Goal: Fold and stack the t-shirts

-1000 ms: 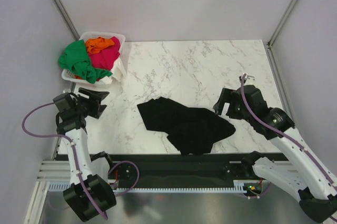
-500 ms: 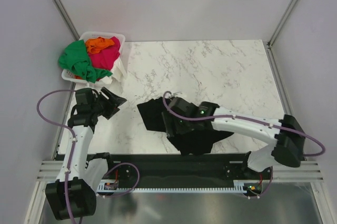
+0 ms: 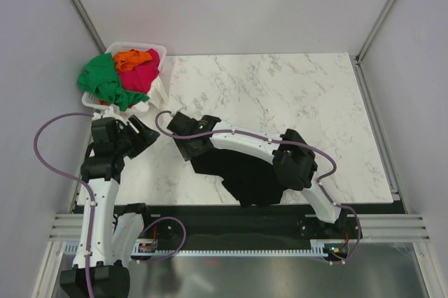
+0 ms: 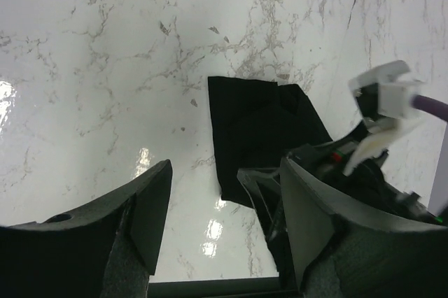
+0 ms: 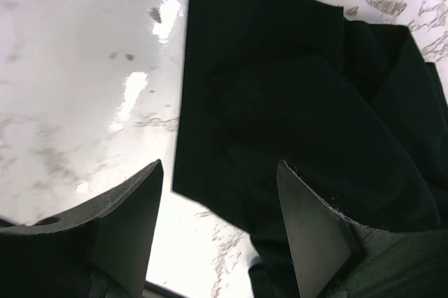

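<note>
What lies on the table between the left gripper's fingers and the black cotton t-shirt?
Nothing but bare white marble tabletop. The left wrist view shows that stretch running clear from the left gripper to the near edge of the black cotton t-shirt.

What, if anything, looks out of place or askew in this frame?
The black t-shirt lies crumpled and unfolded on the table. The green t-shirt droops over the basket rim, with the orange t-shirt and pink-red t-shirt heaped inside. Nothing looks damaged.
</note>
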`<state>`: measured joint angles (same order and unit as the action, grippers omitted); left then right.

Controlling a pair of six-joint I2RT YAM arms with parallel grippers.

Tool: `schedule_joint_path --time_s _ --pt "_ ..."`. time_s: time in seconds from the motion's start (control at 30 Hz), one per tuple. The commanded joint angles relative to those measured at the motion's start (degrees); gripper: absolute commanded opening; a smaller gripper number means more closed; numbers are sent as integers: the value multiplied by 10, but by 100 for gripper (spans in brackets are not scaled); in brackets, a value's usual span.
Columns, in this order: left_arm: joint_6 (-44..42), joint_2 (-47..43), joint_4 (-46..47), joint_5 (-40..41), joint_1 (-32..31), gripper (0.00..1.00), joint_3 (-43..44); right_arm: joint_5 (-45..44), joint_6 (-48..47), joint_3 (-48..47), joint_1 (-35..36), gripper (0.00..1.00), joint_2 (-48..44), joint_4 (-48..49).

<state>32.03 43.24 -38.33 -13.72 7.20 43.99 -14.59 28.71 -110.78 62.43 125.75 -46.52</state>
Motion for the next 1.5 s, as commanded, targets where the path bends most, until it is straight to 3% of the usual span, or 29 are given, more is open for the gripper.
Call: schedule_joint_path --time_s 0.0,0.3,0.43,0.5,0.67,0.97,1.47 --pt "-39 4 -17 -1 -2 70 10 -44 -23 -36 -6 73 34 -52" --pt "-42 33 -8 -10 -3 69 11 -56 -25 -19 -21 59 84 -45" --pt "-41 29 -5 -10 -3 68 8 -59 -24 -18 -23 36 82 -45" --pt "-41 27 -4 -11 -2 68 8 -58 -25 -21 -26 32 73 -51" --pt "-40 27 -3 -11 -3 68 7 -61 -29 -34 -30 31 39 -68" --pt "-40 27 -3 -11 -2 67 6 -24 -30 -8 -31 40 8 -61" --pt "-39 30 -2 -11 -2 67 5 -5 -26 18 -34 33 20 -28"
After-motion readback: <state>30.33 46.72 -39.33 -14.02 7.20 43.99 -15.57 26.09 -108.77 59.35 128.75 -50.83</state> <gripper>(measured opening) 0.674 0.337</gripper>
